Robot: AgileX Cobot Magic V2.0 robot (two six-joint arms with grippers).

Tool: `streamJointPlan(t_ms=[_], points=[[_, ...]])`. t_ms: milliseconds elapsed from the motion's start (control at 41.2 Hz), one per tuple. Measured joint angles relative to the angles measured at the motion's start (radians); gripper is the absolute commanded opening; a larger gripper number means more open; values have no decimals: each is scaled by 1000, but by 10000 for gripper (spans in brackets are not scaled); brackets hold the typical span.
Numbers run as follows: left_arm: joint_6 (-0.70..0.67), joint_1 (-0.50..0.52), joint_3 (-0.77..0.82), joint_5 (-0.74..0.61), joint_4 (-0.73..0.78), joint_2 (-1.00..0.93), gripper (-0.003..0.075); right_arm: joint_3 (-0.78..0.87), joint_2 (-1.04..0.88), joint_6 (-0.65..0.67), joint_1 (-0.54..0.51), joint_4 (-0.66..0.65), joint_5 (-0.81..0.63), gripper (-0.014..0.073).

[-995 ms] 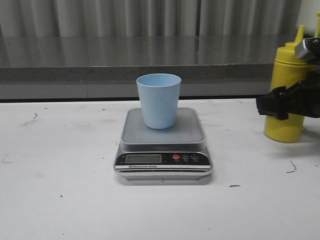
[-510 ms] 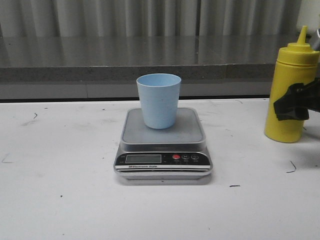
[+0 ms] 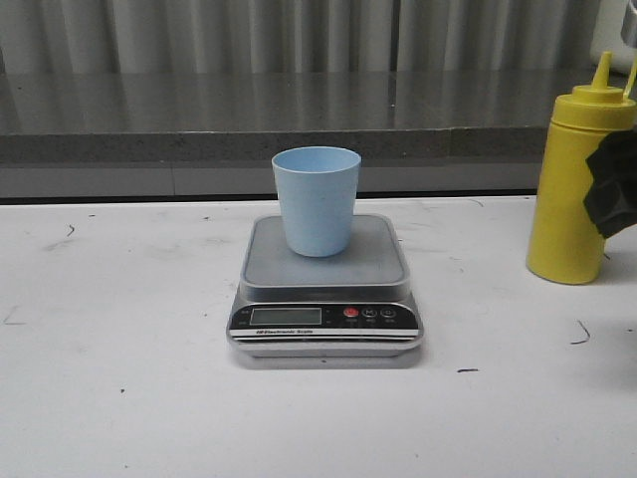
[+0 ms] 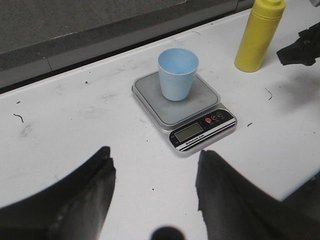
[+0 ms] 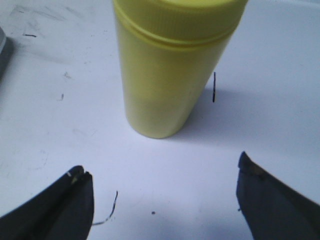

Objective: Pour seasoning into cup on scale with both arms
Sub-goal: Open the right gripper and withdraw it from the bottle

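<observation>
The pale blue cup stands upright on the silver scale in the middle of the table; both also show in the left wrist view, the cup on the scale. The yellow seasoning bottle stands upright at the far right, also seen in the left wrist view and the right wrist view. My right gripper is open and empty, just short of the bottle. Its black tip shows at the right edge. My left gripper is open and empty, well short of the scale.
A grey ledge and a curtain run behind the white table. The table carries small dark scuff marks.
My right gripper has drawn back to the right, off the bottle's body, leaving the bottle standing free. The cup and scale have not moved.
</observation>
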Motion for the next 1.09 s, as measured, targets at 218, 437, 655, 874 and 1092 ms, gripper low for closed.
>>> streamJointPlan(t_ms=[218,437,655,874,1092], points=[[0,0,0,0,0,0,368,-63,-147,-206,146,207,400,602],[0,0,0,0,0,0,369,-173,-282,-604,108,548,618,602],[0,0,0,0,0,0,368,-175,-534,-699,30,593,692,602],[0,0,0,0,0,0,369,-175,-738,-778,30,683,775,602],[0,0,0,0,0,0,368,-175,-842,-803,30,716,859,602]])
